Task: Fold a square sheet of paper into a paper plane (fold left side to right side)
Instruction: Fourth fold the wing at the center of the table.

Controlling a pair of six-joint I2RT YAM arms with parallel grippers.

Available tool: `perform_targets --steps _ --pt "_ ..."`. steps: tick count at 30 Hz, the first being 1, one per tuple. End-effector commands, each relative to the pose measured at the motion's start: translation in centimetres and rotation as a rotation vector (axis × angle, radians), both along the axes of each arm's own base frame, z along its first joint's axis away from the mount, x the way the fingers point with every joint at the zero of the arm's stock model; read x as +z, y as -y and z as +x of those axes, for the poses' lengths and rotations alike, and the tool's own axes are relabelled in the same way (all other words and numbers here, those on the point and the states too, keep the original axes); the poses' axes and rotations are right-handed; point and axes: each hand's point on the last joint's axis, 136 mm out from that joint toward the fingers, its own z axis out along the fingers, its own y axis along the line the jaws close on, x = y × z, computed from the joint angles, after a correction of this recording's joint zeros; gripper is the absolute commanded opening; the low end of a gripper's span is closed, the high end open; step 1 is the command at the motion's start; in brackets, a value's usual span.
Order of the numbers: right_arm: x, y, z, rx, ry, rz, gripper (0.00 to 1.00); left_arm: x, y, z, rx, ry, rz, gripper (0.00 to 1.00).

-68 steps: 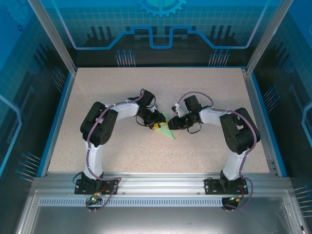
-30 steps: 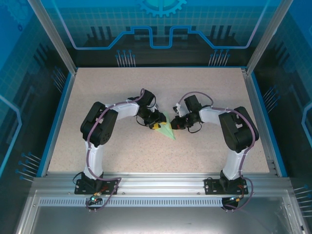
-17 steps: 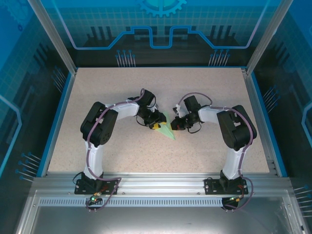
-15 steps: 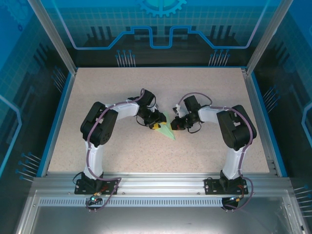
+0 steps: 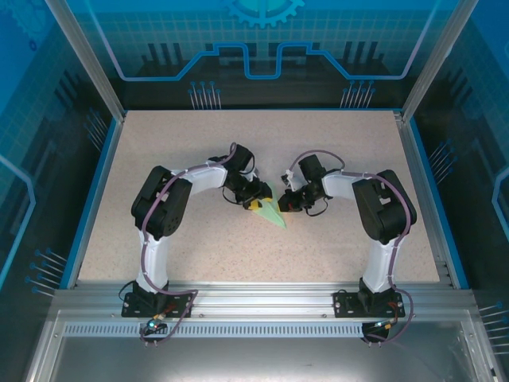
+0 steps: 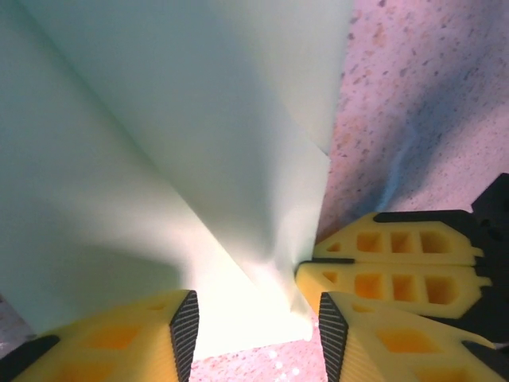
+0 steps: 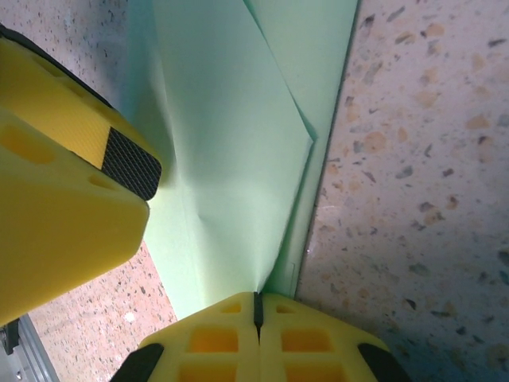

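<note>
The paper plane lies mid-table as a narrow pale mint-green dart, its tip towards the near right. My left gripper stands open at its blunt end; in the left wrist view the folded paper runs between the two spread fingers of that gripper. My right gripper meets the plane from the right. In the right wrist view the right gripper is shut, pinching a raised flap of the paper. The left gripper's yellow finger stands beside the paper there.
The speckled beige table is ringed by a blue rim and by glass walls on a metal frame. Both arms bend inward to the middle, elbows out. The right gripper's shut fingers sit right beside the left finger.
The right arm has edged a little to the left, bringing its gripper closer against the plane. The left arm and the paper have hardly moved.
</note>
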Motion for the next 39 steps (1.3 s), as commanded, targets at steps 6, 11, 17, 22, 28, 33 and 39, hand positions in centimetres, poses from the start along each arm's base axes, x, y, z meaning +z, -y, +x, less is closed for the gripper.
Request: perform_targets --steps 6,11,17,22,28,33,39 --pt "-2.3 0.9 -1.3 0.011 -0.056 -0.099 0.00 4.8 1.2 1.0 -0.040 0.076 -0.055 0.48" --pt "-2.6 1.0 -1.4 0.012 -0.060 -0.109 0.00 4.1 1.8 1.6 -0.045 0.055 -0.071 0.47" --pt "-2.5 1.0 -1.4 0.016 -0.055 -0.109 0.00 2.7 2.3 2.3 -0.047 0.033 -0.068 0.47" --pt "-2.6 0.9 -1.4 0.019 -0.054 -0.110 0.00 1.7 2.5 2.8 -0.048 0.023 -0.055 0.47" --pt "-2.7 1.0 -1.5 0.024 -0.056 -0.117 0.00 -0.1 2.2 3.0 -0.044 0.004 -0.013 0.48" --pt "-2.6 1.0 -1.5 0.024 -0.052 -0.119 0.00 -1.6 1.7 2.7 -0.038 -0.025 0.019 0.48" --pt "-1.7 0.8 -1.1 0.017 -0.033 -0.104 0.03 -3.0 1.0 1.9 -0.029 -0.050 0.049 0.48"
